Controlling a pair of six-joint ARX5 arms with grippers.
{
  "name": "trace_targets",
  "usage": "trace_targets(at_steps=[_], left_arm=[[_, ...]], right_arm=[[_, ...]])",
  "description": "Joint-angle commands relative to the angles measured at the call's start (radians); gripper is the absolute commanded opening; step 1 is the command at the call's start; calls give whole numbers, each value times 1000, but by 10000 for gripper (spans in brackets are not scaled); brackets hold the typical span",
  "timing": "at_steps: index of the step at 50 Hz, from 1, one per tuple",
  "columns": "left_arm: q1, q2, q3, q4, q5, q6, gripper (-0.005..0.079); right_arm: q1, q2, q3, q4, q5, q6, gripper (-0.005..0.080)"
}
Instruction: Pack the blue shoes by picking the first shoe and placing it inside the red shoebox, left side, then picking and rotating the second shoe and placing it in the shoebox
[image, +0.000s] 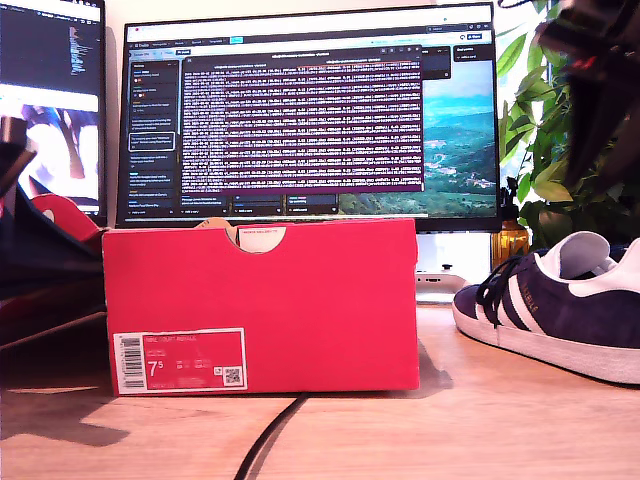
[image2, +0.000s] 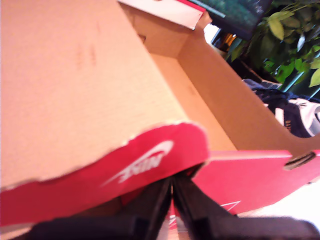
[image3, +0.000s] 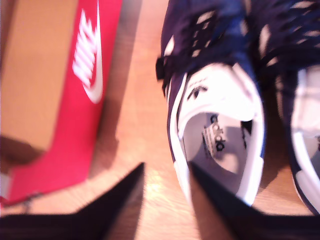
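The red shoebox (image: 260, 305) is stood on the bench (image: 450, 430) at the lower middle of the exterior view, its label side turned to that camera, with one of the blue shoes (image: 560, 315) resting on its sole at the lower right of the frame, apart from the box. In the first wrist view the box interior (image2: 200, 100) is seen to be empty, and the red flap (image2: 150, 162) with the white swoosh is lying just over my first pincer (image2: 171, 192), whose jaws are pressed together; whether the flap is actually pinched cannot be told, though it is judged to be held back so the opening is kept free. In the second wrist view my second pincer (image3: 167, 187) is spread wide and is poised above the heel collar of the nearer shoe (image3: 217, 105), one jaw over bare bench, the other at the collar edge. The second shoe (image3: 300, 100) lies just beside it. Nothing is packed yet.
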Motion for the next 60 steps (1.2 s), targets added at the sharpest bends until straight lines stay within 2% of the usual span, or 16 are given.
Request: trace_targets(at_steps=[1, 8, 14, 19, 38, 49, 51, 57, 60], left_arm=[[-5, 12, 18, 20, 2, -2, -20], [-5, 24, 21, 19, 3, -2, -20], [-5, 24, 21, 19, 2, -2, -20], [-5, 24, 21, 18, 3, -2, -20], [-5, 24, 21, 16, 2, -2, -20], [-5, 24, 21, 15, 2, -2, -20], [-5, 24, 21, 15, 2, -2, -20], [-5, 24, 21, 8, 2, -2, -20], [-5, 24, 21, 5, 2, -2, -20]], right_arm=[[10, 14, -2, 3, 19, -16, 303], [15, 39, -2, 3, 51, -35, 377], [16, 68, -2, -1, 52, -53, 388], [25, 98, -2, -1, 52, -53, 434], [68, 254, -2, 33, 82, -107, 422], [69, 330, -2, 76, 128, -187, 312], [69, 338, -2, 87, 128, -187, 249], [69, 346, -2, 130, 128, -187, -24], [71, 346, -1, 151, 127, -182, -13]])
